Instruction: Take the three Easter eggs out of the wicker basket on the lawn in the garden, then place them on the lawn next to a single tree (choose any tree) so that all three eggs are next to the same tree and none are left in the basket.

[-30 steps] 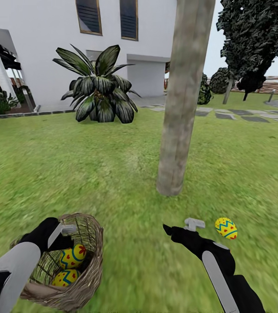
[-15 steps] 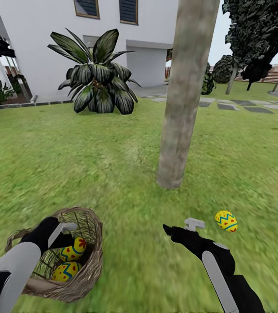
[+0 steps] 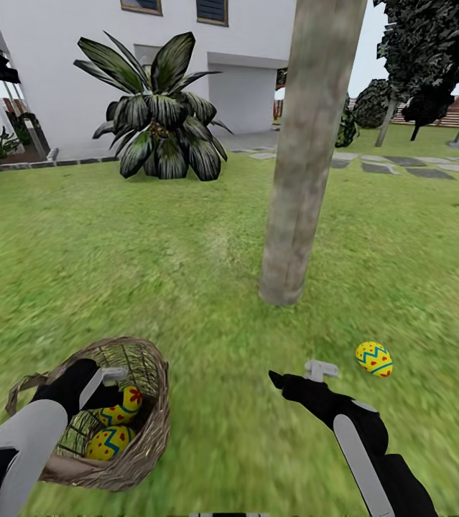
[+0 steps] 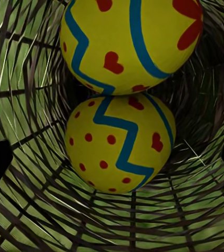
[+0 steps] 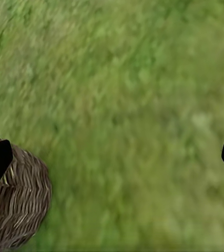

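Left gripper [image 3: 107,384], jaws spread, inside the wicker basket [image 3: 150,438] over two Easter eggs [image 4: 120,144]; touching eggs may roll apart. Right gripper [image 3: 308,373] released, empty.

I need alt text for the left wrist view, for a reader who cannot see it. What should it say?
Two yellow Easter eggs with blue zigzag bands and red marks lie touching inside the wicker basket, seen close from the open left gripper. Green lawn shows through gaps in the weave.
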Robot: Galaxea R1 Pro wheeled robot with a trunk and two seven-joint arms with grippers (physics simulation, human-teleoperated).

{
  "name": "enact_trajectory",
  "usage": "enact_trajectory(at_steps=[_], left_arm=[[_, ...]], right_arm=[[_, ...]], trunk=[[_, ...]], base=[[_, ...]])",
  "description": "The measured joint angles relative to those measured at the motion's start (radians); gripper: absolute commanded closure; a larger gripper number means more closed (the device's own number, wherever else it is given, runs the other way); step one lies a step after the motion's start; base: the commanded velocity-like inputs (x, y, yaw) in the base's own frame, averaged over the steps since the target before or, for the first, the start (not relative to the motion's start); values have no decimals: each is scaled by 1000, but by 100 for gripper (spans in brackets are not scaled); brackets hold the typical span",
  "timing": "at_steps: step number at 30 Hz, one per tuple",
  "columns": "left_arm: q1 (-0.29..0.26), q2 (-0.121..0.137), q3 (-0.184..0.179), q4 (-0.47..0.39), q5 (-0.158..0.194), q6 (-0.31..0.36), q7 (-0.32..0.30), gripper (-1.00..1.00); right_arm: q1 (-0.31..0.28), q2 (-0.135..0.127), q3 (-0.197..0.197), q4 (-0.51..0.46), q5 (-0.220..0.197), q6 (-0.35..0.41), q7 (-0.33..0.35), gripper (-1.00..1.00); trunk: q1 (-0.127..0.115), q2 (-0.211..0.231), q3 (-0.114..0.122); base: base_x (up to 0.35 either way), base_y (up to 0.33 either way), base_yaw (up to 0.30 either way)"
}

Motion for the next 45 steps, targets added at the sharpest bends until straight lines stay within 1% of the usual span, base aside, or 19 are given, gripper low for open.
enact_trajectory(at_steps=[2,23,38,45], left_arm=[[0,0,0,0,0,0,0,-100],[0,-1,1,-3,0,1,1,-100],[0,-1,1,-5,0,1,1,-100],[2,0,2,-35,0,1,2,-100]], right_arm=[[0,0,0,0,0,0,0,-100],[0,2,6,-3,-2,-10,9,-100],[0,1,4,-3,-3,-9,9,-100],[0,1,4,-3,-3,-9,9,-100]], trunk=[[1,0,-8],[1,-1,-9],[1,-1,-31],[1,-1,-43]], base=[[0,0,0],[0,0,0],[0,0,0],[0,0,0]])
